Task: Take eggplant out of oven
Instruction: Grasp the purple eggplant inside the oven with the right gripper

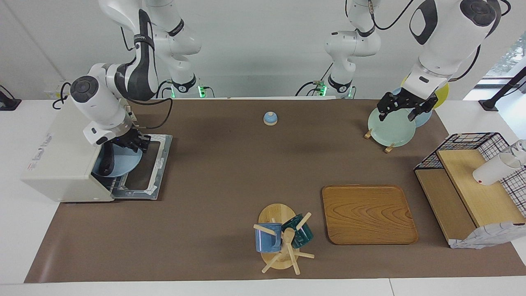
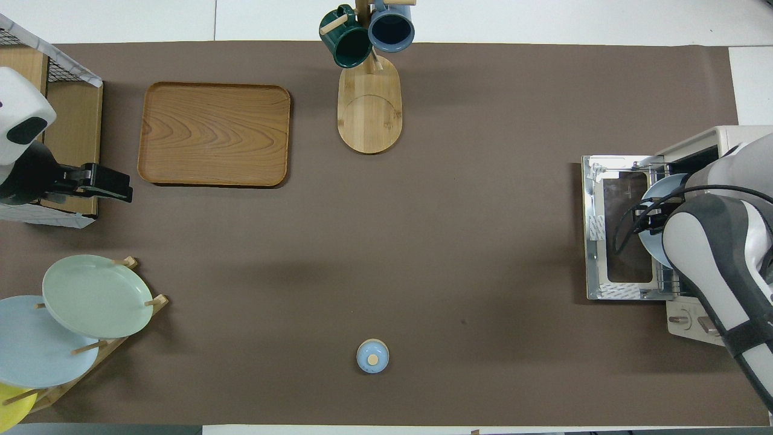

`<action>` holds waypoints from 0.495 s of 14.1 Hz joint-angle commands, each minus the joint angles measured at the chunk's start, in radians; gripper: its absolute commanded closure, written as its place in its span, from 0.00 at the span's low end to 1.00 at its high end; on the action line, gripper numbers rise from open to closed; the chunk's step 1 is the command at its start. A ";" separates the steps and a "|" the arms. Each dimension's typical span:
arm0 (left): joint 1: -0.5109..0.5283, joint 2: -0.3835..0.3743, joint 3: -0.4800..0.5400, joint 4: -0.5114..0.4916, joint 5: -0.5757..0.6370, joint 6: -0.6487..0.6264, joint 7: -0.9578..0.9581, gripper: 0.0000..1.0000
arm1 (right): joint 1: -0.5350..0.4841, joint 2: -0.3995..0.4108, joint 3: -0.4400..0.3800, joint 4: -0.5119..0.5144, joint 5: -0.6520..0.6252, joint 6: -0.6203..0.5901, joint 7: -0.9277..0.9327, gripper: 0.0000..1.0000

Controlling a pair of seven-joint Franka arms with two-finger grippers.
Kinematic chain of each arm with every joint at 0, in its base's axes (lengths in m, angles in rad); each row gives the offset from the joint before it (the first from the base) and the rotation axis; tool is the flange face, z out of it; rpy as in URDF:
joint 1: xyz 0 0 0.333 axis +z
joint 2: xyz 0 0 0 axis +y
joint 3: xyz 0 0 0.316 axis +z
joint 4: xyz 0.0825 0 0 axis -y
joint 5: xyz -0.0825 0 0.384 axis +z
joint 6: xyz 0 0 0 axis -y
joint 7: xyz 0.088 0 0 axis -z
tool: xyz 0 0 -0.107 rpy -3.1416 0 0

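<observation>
The cream-white oven [image 1: 61, 164] stands at the right arm's end of the table, and its glass door [image 1: 144, 172] lies open and flat in front of it. A light blue plate [image 1: 125, 160] sits in the oven's mouth and partly sticks out. The dark eggplant [image 1: 107, 162] lies on that plate, still inside the opening. My right gripper [image 1: 134, 143] is at the plate's rim, just above the open door. In the overhead view the plate [image 2: 658, 190] shows and my right arm hides the eggplant. My left gripper [image 1: 395, 115] is open and empty, waiting high beside the plate rack.
The plate rack holds a mint green plate [image 1: 390, 129]. A small blue lid [image 1: 270, 118] lies near the robots. A wooden tray [image 1: 367, 213] and a mug tree [image 1: 283, 238] are farther out. A black wire basket [image 1: 472, 185] with wooden shelves holds a white cup [image 1: 493, 169].
</observation>
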 commanded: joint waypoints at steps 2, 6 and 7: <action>0.001 -0.020 0.002 -0.019 0.001 0.006 0.002 0.00 | -0.015 -0.041 0.012 -0.084 -0.009 0.085 -0.035 0.67; 0.001 -0.020 0.002 -0.019 0.001 0.006 0.002 0.00 | -0.034 -0.055 0.012 -0.128 -0.009 0.110 -0.116 1.00; 0.001 -0.020 0.002 -0.019 0.001 0.006 0.002 0.00 | -0.025 -0.055 0.010 -0.125 -0.012 0.106 -0.142 1.00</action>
